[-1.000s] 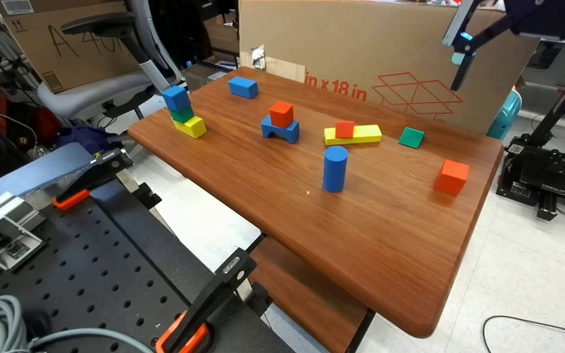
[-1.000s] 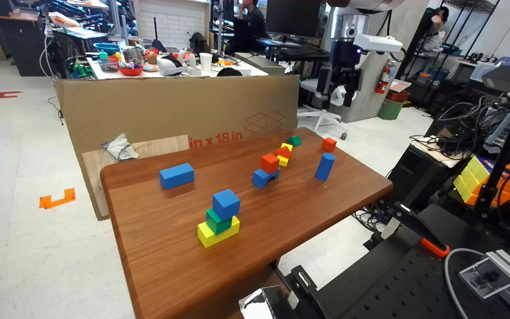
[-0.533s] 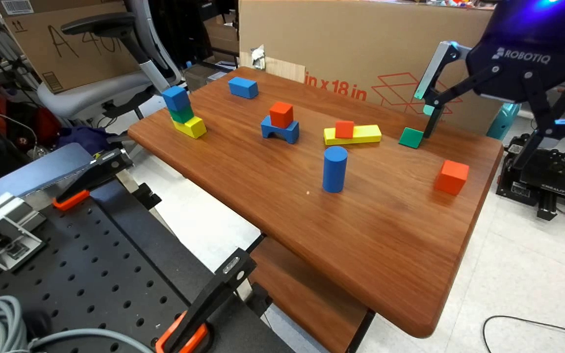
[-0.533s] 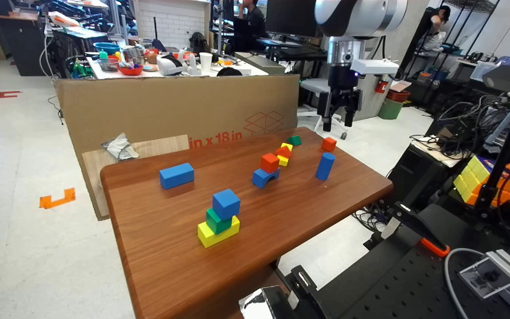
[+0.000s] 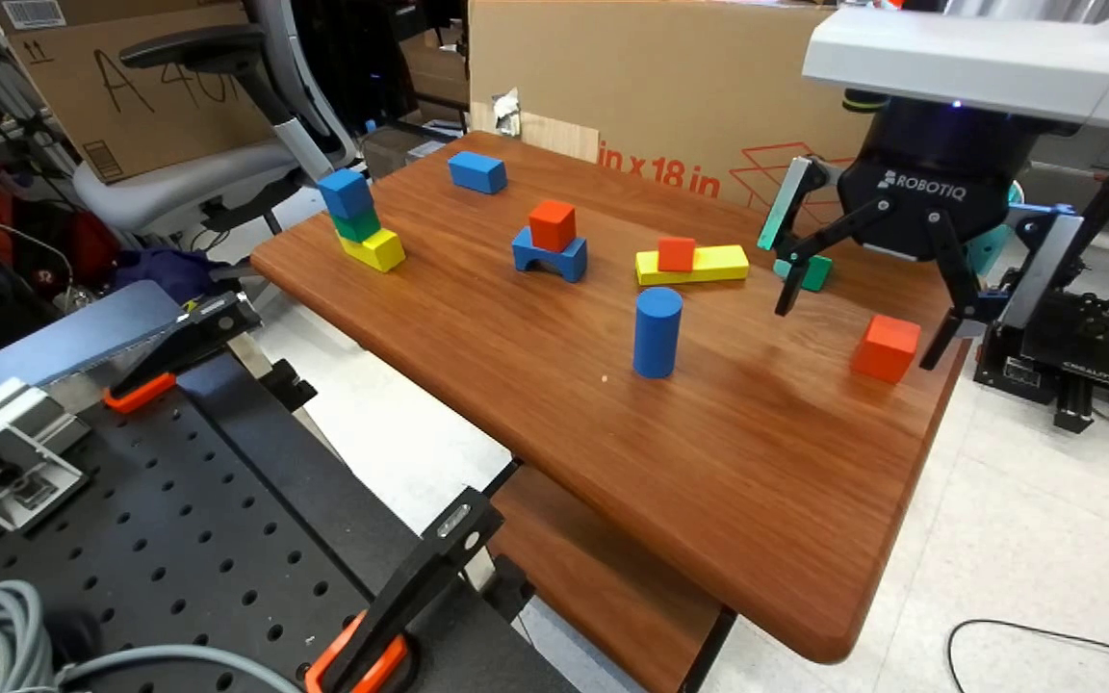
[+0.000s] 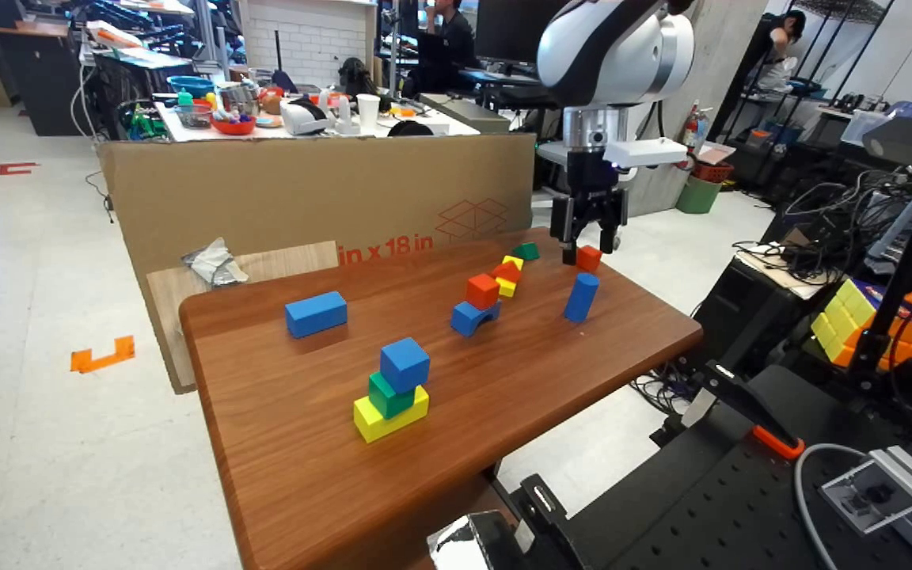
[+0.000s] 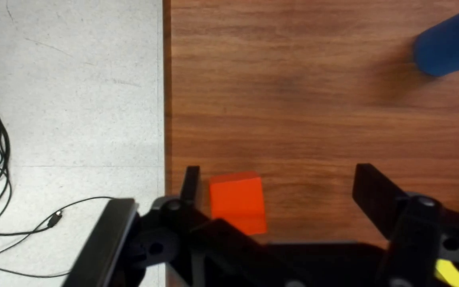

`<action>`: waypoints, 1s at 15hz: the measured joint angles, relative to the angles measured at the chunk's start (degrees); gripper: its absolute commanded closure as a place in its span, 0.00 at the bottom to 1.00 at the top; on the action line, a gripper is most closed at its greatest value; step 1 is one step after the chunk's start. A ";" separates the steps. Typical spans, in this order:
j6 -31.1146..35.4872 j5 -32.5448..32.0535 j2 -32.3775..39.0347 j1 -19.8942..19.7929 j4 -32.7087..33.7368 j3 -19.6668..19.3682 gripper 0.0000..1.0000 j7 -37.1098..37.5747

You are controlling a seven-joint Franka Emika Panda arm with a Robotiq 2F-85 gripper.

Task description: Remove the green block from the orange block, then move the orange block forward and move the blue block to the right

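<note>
Moving the orange block (image 5: 886,348) forward looks to be the step in hand, for the green block (image 6: 526,251) already lies on the bench (image 5: 728,452), apart from the orange one, and that first part can be judged done. The jaws stand wide apart and grip nothing. In the wrist view the orange block shows in the gap between them, just beside one jaw and well away from the other; whether that nearer jaw touches it, and how low the pair reaches against its sides, cannot be told. The next move would seem to call for a small sideways shift to bring the block midway, a descent if the jaws sit too high, then a firm squeeze before any travel forward. Care is due, as the block sits near an end of the bench. The blue block (image 5: 657,335) stands upright, apart from the others, its move to the right presumably left for last.
</note>
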 measured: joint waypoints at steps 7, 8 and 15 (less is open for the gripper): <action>0.00 -0.03 0.28 0.10 2.03 -0.01 0.79 0.00; 0.00 -0.03 0.28 0.09 2.25 -0.03 0.85 0.00; 0.00 -0.04 0.18 0.02 2.92 -0.35 0.92 0.00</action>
